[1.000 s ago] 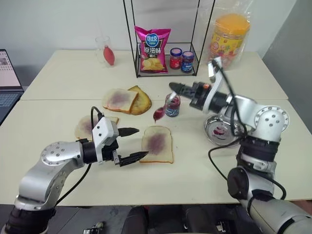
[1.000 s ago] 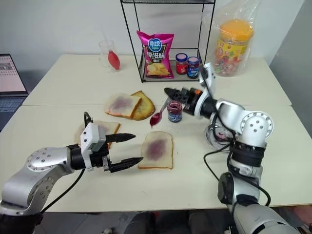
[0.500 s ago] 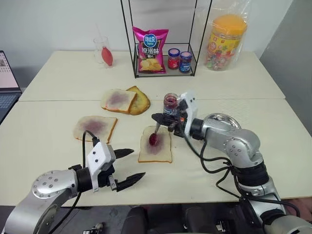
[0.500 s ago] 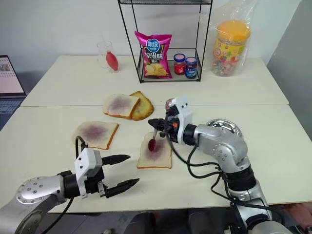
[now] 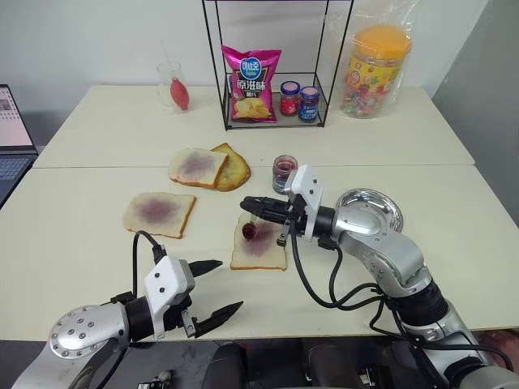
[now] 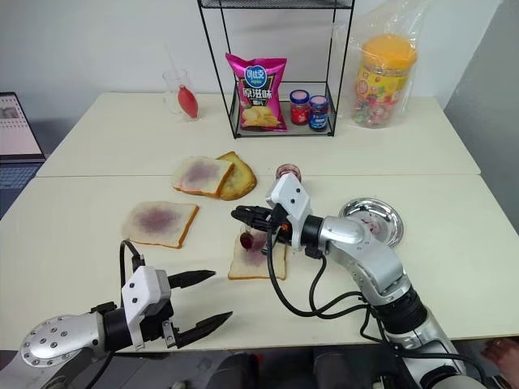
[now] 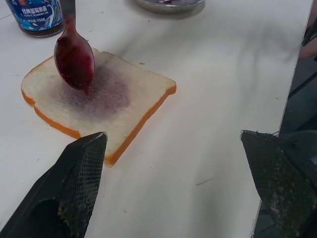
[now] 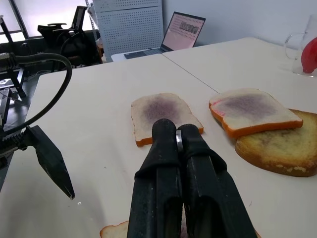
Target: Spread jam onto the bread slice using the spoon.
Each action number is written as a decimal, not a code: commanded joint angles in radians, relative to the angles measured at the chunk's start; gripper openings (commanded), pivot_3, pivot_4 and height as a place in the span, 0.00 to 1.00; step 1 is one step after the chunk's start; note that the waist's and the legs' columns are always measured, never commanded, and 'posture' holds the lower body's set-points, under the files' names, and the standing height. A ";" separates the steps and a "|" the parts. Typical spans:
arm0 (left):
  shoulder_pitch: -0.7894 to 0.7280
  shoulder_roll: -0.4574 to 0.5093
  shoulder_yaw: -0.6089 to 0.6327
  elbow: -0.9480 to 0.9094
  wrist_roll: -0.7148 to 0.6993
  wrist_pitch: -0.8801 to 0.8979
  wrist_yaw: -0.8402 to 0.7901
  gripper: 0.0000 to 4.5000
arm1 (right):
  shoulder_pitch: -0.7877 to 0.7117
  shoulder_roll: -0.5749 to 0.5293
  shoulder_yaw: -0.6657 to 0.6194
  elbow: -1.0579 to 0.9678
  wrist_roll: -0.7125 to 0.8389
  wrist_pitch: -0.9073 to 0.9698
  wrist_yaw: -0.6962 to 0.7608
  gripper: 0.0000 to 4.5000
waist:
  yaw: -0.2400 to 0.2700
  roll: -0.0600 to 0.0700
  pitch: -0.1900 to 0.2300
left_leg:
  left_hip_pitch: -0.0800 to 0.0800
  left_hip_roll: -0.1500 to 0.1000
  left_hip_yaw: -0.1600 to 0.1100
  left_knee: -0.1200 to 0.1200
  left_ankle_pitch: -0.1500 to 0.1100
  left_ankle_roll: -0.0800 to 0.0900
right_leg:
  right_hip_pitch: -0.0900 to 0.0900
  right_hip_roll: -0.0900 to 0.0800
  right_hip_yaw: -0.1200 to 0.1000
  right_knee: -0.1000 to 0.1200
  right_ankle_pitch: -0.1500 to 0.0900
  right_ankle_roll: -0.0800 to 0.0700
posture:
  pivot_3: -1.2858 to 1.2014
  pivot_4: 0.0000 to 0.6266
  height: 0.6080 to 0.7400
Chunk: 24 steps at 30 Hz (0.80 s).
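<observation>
The white bread slice lies near the table's front centre, with a purple jam smear in its middle. My right gripper points left above it, shut on the thin handle of the spoon. The spoon's jam-laden bowl hangs down over the slice's far part. I cannot tell whether it touches the slice. The jam jar stands just behind the slice. My left gripper is open and empty, low at the table's near edge, left of the slice.
Two more jam-smeared slices and a toasted slice lie to the left and behind. A steel dish sits on the right. At the back stand a wire rack with chips and two jars, a glass and a candy jar.
My right gripper carried the loaded spoon from beside the jam jar down over the bread slice, rolling its wrist. My left gripper, still open, drew back from the slice toward the table's near edge.
</observation>
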 commanded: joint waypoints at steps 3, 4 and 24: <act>0.033 -0.015 0.005 0.019 0.024 -0.078 -0.012 1.00 | 0.006 -0.003 -0.033 -0.048 0.035 0.020 0.046 0.00 | 0.000 0.000 0.000 | 0.000 0.000 0.000 0.000 0.000 0.000 | 0.000 0.000 0.000 0.000 0.001 -0.001 | 0.52 0.24 1.00; 0.039 -0.019 0.001 0.026 0.030 -0.090 -0.012 1.00 | 0.013 -0.008 -0.030 -0.050 0.037 0.026 0.054 0.00 | 0.000 0.000 0.000 | 0.000 0.000 0.000 0.000 0.000 0.000 | 0.000 0.000 0.000 0.000 0.001 -0.002 | 0.52 0.24 1.00; 0.043 -0.027 -0.013 0.033 0.040 -0.114 0.005 1.00 | -0.044 0.017 -0.018 0.217 -0.190 -0.304 0.132 0.00 | 0.000 -0.001 0.000 | 0.016 0.000 0.001 0.000 0.000 0.000 | 0.015 0.000 0.001 0.000 -0.004 -0.006 | 0.52 0.24 1.00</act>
